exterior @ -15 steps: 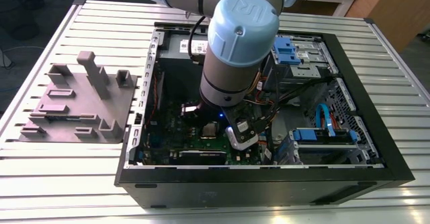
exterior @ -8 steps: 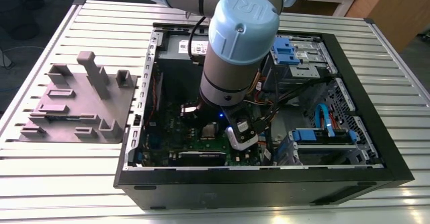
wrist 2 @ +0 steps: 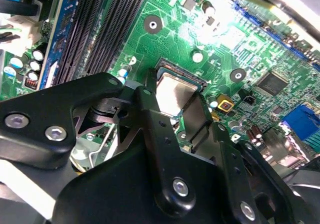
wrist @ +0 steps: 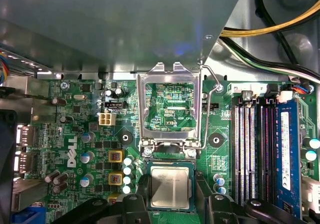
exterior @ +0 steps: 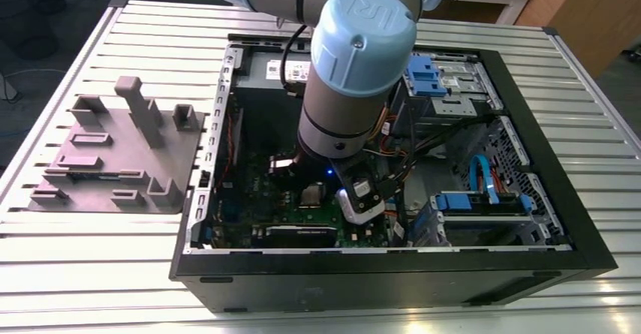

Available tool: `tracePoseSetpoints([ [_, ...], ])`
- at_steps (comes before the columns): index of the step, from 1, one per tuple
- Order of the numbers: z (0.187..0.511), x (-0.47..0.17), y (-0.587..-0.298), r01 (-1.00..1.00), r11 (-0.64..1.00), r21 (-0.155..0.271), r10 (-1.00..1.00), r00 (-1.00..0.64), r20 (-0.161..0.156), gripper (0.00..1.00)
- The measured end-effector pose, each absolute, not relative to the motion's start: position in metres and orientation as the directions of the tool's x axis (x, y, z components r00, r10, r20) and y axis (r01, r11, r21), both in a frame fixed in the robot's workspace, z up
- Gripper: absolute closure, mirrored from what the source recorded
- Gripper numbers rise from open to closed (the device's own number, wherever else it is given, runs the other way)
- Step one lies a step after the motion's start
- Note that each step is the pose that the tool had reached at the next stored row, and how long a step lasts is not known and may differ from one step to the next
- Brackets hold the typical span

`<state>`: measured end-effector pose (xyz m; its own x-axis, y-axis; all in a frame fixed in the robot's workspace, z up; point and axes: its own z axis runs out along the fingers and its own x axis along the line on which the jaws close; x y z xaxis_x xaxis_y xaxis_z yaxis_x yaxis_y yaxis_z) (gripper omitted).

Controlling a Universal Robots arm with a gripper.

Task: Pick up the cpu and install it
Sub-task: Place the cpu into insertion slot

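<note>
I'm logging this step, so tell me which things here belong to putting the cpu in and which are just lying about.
Part of the job:
- cpu, lying in its socket on the motherboard
- pincer, fingers either side of the cpu
- socket's metal frame, flipped open

Lying about:
- grey holder block on the table beside the computer case
- memory stick in its slot
- blue drive brackets

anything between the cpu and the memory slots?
Bare green motherboard with a few small capacitors, in the first wrist view. The cpu sits in its socket, memory slots alongside.
</note>
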<state>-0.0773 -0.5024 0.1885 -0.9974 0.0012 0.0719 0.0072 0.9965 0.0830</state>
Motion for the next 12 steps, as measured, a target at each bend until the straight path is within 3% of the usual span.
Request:
tracePoseSetpoints([
  [12,0.1883,-0.0773,-0.5024,0.007,0.997,0.083,0.001,-0.997,0.072,0.47],
])
